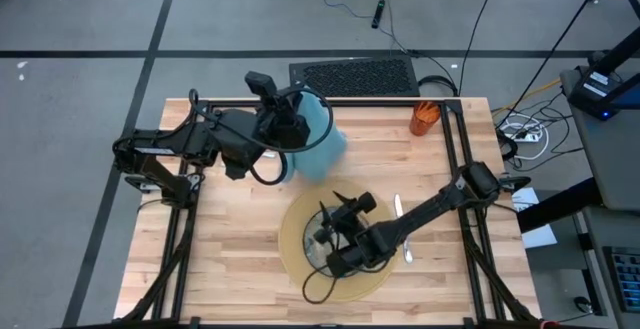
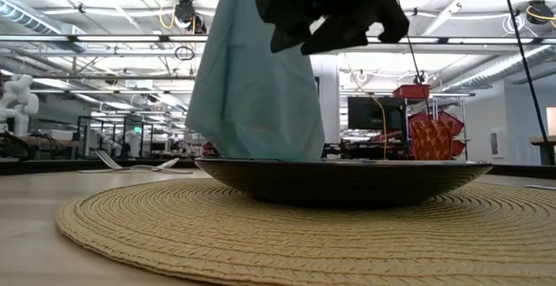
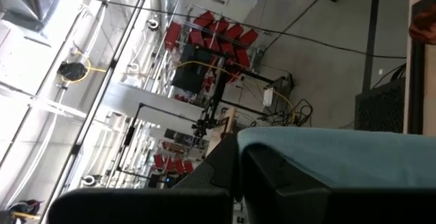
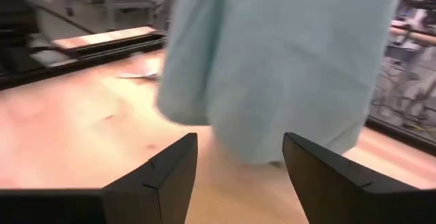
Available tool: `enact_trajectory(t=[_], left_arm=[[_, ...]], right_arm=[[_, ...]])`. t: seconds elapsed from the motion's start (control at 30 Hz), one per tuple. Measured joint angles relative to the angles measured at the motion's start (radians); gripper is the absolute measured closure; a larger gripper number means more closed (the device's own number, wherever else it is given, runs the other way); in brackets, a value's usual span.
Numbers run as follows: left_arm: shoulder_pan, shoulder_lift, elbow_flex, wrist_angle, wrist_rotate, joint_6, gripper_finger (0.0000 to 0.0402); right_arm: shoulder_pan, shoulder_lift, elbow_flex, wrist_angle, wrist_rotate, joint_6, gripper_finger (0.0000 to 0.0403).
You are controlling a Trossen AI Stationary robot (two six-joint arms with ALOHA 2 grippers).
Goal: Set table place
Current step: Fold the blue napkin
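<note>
A round tan woven mat lies on the wooden table, and a dark glass bowl rests on it. My left gripper is raised over the far middle of the table, shut on a teal napkin that hangs behind the bowl. My right gripper is open and empty above the bowl, pointing toward the napkin. An orange cup stands at the far right. A silver knife lies right of the mat. My left gripper pinches the teal napkin near its top between its two fingers. The cloth hangs down below the gripper in loose folds. The bowl hides its lower edge, so I cannot tell whether it touches the table.
A fork lies on the table left of the bowl in the low view. Black frame rails run along the table's sides. A dark mat lies on the floor beyond the far edge. Bare wood shows near left.
</note>
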Motion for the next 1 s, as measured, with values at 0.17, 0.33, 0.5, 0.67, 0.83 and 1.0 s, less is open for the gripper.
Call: enact_trajectory(t=[0.17,0.33,0.5,0.67,0.83,1.0], left_arm=[[-0.013,0.0,0.0,-0.026,0.053,-0.049,0.0402],[-0.03,0.0,0.0,-0.066,0.062,-0.081,0.0402],[-0.045,-0.001,0.0,-0.135,0.054,-0.102,0.0402],[-0.045,-0.008,0.026,-0.128,0.086,-0.13,0.0402],[-0.078,-0.003,0.09,-0.124,0.18,-0.209,0.0402],[-0.098,-0.002,0.117,-0.122,0.217,-0.232,0.0402]], right_arm=[[-0.02,0.006,0.0,0.017,-0.01,-0.037,0.0204],[-0.075,0.006,0.0,0.022,-0.05,-0.061,0.0206],[-0.086,0.006,0.0,0.022,-0.025,-0.078,0.0206],[-0.086,0.006,0.0,0.045,-0.05,-0.115,0.0206],[-0.088,0.006,0.0,-0.015,-0.049,-0.047,0.0206],[-0.108,0.006,0.0,0.006,-0.048,-0.072,0.0206]])
